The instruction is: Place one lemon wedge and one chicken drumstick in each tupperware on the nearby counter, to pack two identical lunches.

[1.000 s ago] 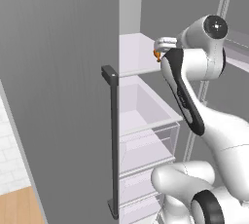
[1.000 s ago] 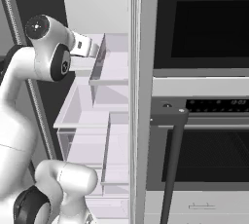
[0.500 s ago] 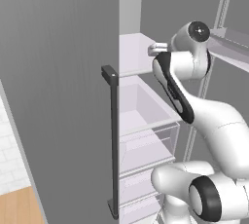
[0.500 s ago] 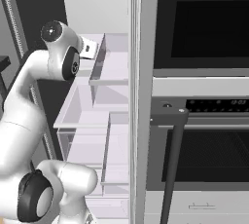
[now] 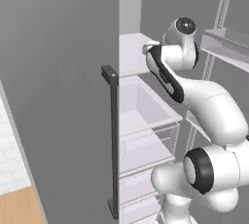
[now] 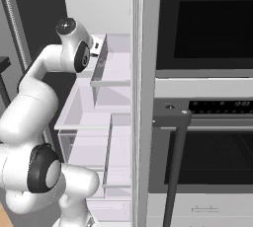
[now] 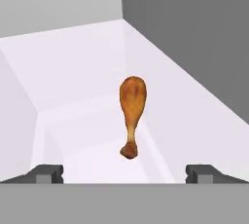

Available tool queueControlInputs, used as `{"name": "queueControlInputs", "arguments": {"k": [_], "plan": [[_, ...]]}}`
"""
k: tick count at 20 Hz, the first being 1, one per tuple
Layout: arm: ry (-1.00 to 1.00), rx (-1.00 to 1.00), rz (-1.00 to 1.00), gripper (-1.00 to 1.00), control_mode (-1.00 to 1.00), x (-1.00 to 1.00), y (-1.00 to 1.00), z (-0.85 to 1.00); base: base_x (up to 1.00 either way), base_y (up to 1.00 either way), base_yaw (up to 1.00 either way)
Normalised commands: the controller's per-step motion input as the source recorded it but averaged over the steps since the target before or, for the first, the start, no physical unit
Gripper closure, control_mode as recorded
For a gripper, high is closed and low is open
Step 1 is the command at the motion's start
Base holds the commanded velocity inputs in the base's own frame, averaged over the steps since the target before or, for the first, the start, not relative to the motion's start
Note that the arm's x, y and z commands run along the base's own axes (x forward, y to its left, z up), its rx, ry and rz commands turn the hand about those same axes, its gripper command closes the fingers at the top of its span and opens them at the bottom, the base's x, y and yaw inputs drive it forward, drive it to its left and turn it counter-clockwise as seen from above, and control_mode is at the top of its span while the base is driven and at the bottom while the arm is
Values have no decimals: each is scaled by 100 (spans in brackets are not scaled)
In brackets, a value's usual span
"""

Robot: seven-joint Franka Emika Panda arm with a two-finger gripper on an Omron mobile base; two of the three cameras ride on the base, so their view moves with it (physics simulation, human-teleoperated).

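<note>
One chicken drumstick (image 7: 132, 111) lies on a pale fridge shelf (image 7: 87, 62), its rounded reddish-brown end away from me and its thin bone end towards me. My gripper (image 7: 125, 173) is open, its two dark fingertips (image 7: 48, 173) spread wide at the near edge of the shelf, short of the drumstick and not touching it. In the left base view the hand (image 5: 147, 48) reaches into the upper fridge shelf; the right base view has it (image 6: 97, 47) at the same shelf. The lemon wedges, the tupperwares and the counter are out of view.
The grey fridge door (image 5: 58, 96) stands open on the left with a dark vertical handle (image 5: 113, 140). Clear drawers (image 5: 146, 121) sit below the shelf. A door rack (image 5: 228, 43) juts in at the right. A built-in oven (image 6: 207, 162) stands to the right of the fridge.
The arm has swung further into the fridge, bringing the hand up to the upper shelf. The orange drumstick seen beside the hand a second ago is now hidden behind it in the left base view.
</note>
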Motion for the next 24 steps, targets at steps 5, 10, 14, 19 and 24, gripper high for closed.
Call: {"name": "queueControlInputs", "arguments": {"k": [5, 10, 14, 19, 24], "plan": [[3, 0, 0, -100, -100, 43, -1, -15, 0, 0, 0], [-5, 0, 0, -100, -100, 31, 0, -28, 0, 0, 0], [0, 0, 0, -100, -100, 35, -20, -28, 0, 0, 0], [1, 0, -1, -100, -100, 44, -4, -7, 0, 0, 0], [3, 0, -1, -100, -100, 36, 0, 0, 0, 0, 0]]}}
